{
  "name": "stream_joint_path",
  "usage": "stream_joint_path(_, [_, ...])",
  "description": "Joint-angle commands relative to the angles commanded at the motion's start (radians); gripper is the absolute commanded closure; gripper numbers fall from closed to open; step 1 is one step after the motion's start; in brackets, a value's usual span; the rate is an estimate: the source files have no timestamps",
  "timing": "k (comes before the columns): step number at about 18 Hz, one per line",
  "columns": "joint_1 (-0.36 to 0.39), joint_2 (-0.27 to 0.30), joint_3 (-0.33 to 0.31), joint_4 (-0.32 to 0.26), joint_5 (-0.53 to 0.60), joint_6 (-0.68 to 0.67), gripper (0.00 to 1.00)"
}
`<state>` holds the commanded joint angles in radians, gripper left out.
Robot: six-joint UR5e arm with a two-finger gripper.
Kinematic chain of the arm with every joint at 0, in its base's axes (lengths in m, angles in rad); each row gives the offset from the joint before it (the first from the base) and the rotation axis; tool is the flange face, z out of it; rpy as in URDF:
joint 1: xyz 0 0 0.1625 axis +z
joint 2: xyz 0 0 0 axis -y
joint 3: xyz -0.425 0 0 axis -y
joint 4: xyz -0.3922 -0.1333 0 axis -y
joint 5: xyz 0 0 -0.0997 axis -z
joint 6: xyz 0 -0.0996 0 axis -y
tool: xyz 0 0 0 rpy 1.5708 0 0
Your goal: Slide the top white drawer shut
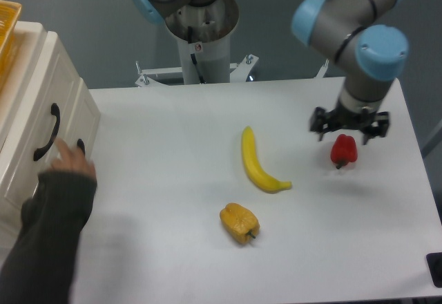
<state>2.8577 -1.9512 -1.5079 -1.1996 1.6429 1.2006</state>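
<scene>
Banana (pixel 260 163) lies between cabinet (pixel 34 145) and gripper (pixel 349 126).

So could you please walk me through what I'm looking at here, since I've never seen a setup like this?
This is one fixed camera looking down at a white table. The grey-and-blue jointed machine is a robot arm; its hand hangs just above a red pepper, holding nothing. Also on the table lie a banana and a yellow pepper. At the left stands a white cabinet; its top white drawer has a black handle. A person's hand in a dark sleeve reaches in by the lower drawer's handle.
</scene>
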Motion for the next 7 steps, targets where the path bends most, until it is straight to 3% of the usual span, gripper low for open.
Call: stream_joint_path(7, [0.057, 0.044, -0.009, -0.018, 0.008, 0.146, 0.00])
